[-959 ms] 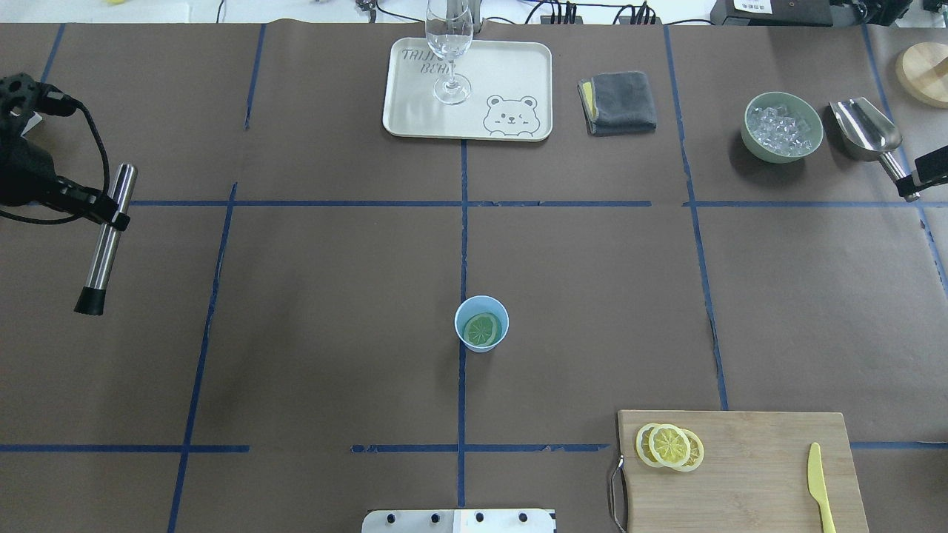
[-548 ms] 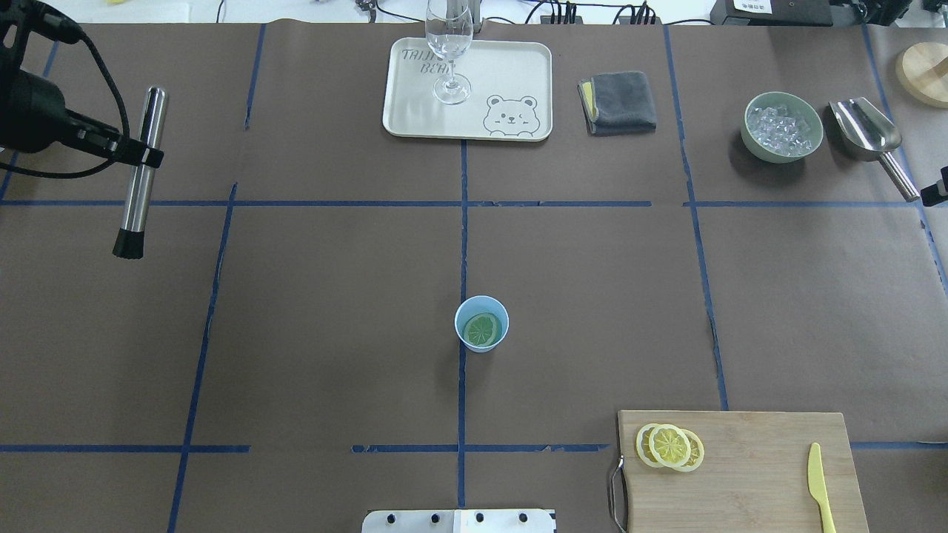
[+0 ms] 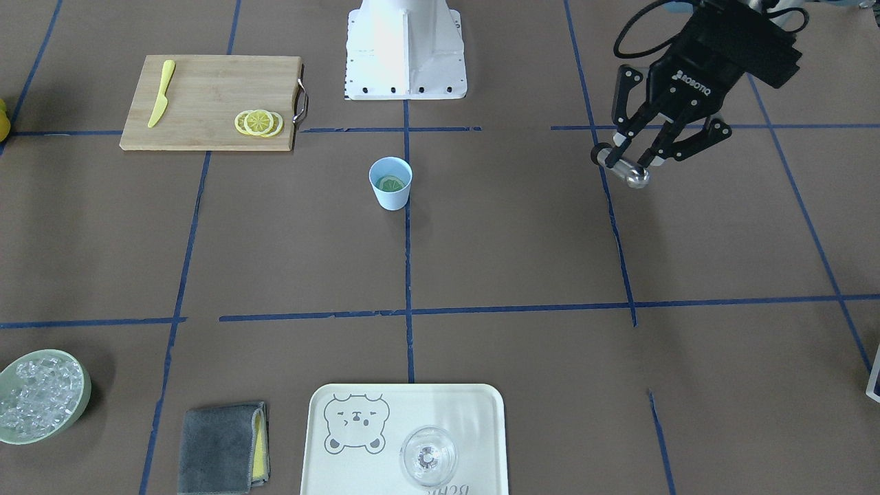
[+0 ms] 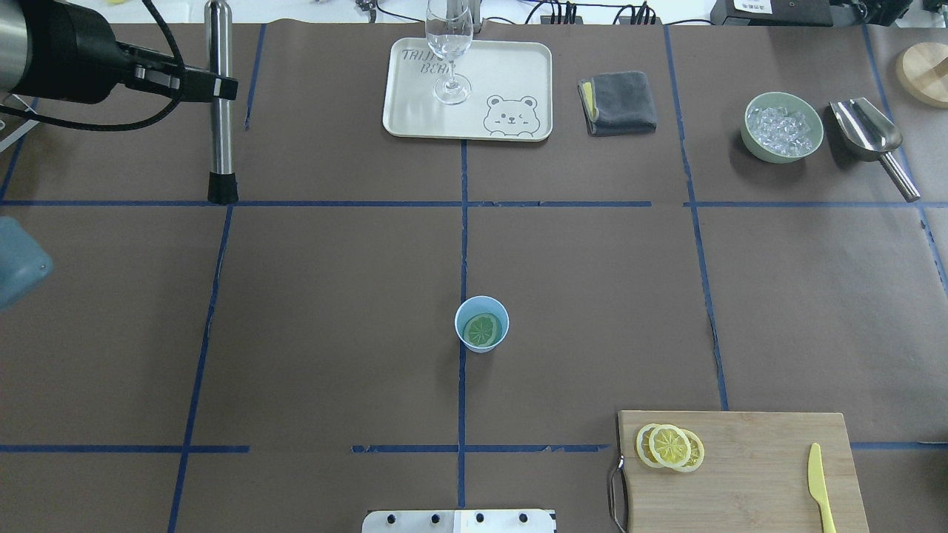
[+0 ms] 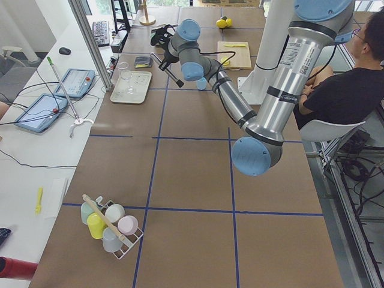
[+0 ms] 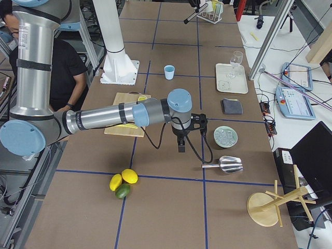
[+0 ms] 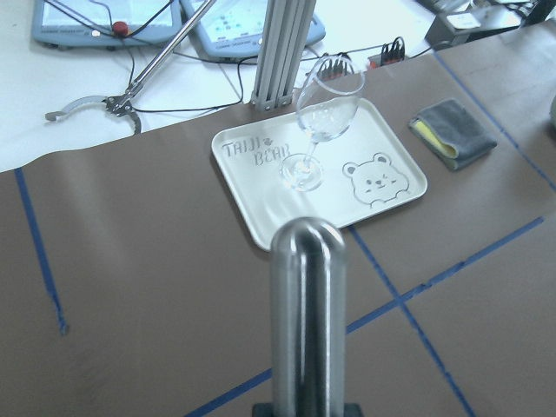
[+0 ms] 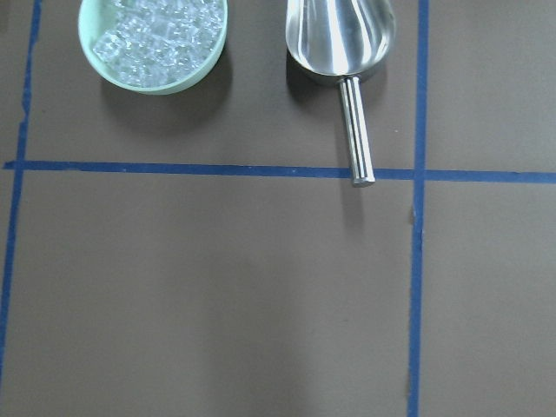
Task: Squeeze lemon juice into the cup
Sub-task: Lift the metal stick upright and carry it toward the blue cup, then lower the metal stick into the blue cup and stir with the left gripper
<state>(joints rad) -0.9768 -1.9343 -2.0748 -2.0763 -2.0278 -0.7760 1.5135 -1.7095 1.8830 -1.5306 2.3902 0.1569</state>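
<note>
The light-blue cup (image 4: 481, 342) stands at the table's middle with one lemon slice (image 4: 482, 329) lying flat inside it; it also shows in the front view (image 3: 390, 196). Three more lemon slices (image 4: 669, 446) overlap on the cutting board. My left gripper (image 4: 218, 87) is shut on a steel rod with a black tip (image 4: 220, 148), held above the far left of the table, far from the cup. In the front view the left gripper (image 3: 636, 163) clamps the rod across its middle. My right gripper (image 6: 180, 145) shows only in the right side view, near the ice bowl; it is open.
A cream tray (image 4: 518, 74) with a wine glass (image 4: 449, 44) is at the back centre, a grey cloth (image 4: 617, 102) beside it. A green ice bowl (image 4: 746, 135) and steel scoop (image 4: 866, 133) are back right. A yellow knife (image 4: 818, 485) lies on the cutting board (image 4: 755, 459).
My left arm has carried the rod away from me and to the right, swinging it to stand straight in the overhead view. My right gripper has left the overhead view at the right edge.
</note>
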